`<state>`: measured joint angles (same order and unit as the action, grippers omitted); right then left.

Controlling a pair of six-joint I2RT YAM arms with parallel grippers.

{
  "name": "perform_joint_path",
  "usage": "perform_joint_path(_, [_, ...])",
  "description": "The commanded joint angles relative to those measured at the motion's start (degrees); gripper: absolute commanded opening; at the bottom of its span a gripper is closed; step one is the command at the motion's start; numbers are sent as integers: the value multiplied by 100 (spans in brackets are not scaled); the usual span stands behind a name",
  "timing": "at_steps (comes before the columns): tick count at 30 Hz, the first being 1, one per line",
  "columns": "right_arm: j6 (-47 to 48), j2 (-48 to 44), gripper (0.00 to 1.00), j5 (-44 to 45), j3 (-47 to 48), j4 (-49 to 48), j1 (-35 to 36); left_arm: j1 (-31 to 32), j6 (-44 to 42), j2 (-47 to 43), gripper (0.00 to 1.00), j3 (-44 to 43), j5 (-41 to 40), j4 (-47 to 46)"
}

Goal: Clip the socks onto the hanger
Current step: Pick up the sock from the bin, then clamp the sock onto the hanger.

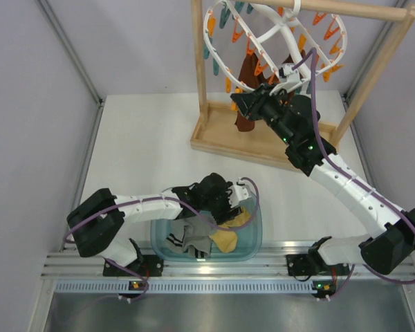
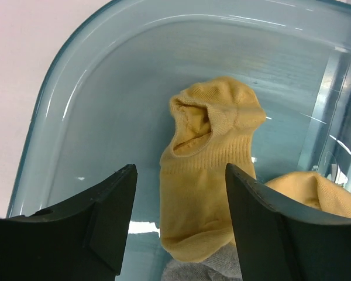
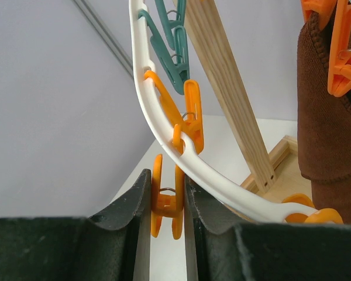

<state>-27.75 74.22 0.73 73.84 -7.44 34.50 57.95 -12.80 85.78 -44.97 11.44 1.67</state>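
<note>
Teal bin walls ring left tool, agape over sock; right tool pinches clip.

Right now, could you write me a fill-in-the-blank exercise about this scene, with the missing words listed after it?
1. The right gripper is shut on a clip whose colour is ____.
2. The left gripper stands open over a sock whose colour is ____.
3. The rack that bears the hanger is made of ____.
4. The long sock clipped to the hanger is dark ____.
Missing words: orange; yellow; wood; brown.
</note>
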Motion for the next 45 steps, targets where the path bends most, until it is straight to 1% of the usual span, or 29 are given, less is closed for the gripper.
perform_joint_path(1, [-82,-153,0,76,69,-451,-207,5,-13,70,68,-3,-2,-615])
perform_joint_path(9, [-117,-153,0,41,25,-451,-268,5,102,421,73,-12,165,-835])
perform_joint_path(13, [-134,-153,0,67,16,-442,-295,5,172,659,73,-91,139,-861])
perform_joint_path(15, [-152,-153,0,59,16,-442,-295,5,164,721,69,-100,130,-905])
perform_joint_path(19, [-187,-153,0,59,-28,-442,-295,5,181,818,49,-126,113,-923])
perform_joint_path(20, [-178,-162,0,41,-37,-442,-295,5,172,783,36,-152,113,-871])
perform_joint_path(22, [-135,-153,0,41,-45,-442,-304,5,181,626,22,-213,121,-739])
perform_joint_path(23, [-126,-144,0,41,-37,-442,-304,5,172,563,13,-336,148,-460])
perform_joint_path(25, [-117,-127,0,41,-28,-486,-304,5,190,379,5,-486,165,-195])
perform_joint_path(27, [-117,-109,0,23,-10,-513,-304,5,164,2,0,-679,244,357])
perform_joint_path(29, [-126,-100,0,6,-2,-530,-304,14,120,-271,0,-837,262,579])
perform_joint_path(32, [-108,-100,0,-38,-10,-592,-295,5,-117,-964,0,-978,236,992])
perform_joint_path(36, [-73,-118,0,-47,-37,-680,-312,5,-740,-1660,0,-926,87,1046])
perform_joint_path(37, [-73,-109,0,-238,-28,-697,-321,-29,-1072,-1756,0,-917,-36,1011])
perform_joint_path(39, [-29,-91,0,-293,-28,-723,-321,-126,-1582,-1950,0,-908,-46,949])
perform_joint_path(42, [-29,-74,0,-398,-11,-750,-312,-634,-2128,-1977,0,-1057,471,861])
perform_joint_path(43, [-12,-65,0,-442,-10,-759,-321,-967,-2217,-1951,0,-1119,638,835])
perform_joint_path(44, [6,-56,0,-529,-2,-767,-321,-1144,-2297,-1838,0,-1293,1023,765])
perform_joint_path(45, [15,-56,0,-565,-2,-776,-321,-1320,-2471,-1750,0,-1425,1227,773])
